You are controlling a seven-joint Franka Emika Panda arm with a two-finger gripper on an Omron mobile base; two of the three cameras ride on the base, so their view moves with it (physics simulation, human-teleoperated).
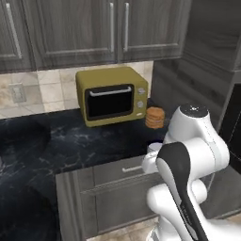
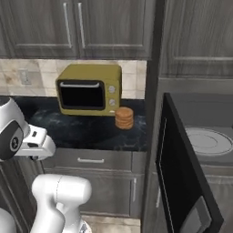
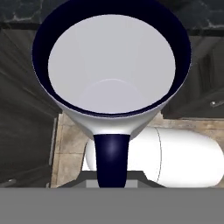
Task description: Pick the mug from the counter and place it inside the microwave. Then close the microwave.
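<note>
Pincer's clamped on the mug (image 3: pixel 111 65), hanging past the desk (image 1: pixel 70 141) edge over the floor; its mouth faces the hand camera, dark handle (image 3: pixel 111 159) toward the frame's bottom.

The arm (image 1: pixel 188 155) is built of glossy white, rounded segments, bulbous at each joint. A wide black band runs down the segment at five o'clock in the left base view. One round joint cap (image 1: pixel 194 110) is dark grey; another dark disc (image 2: pixel 13 139) sits at nine o'clock in the right base view.
</note>
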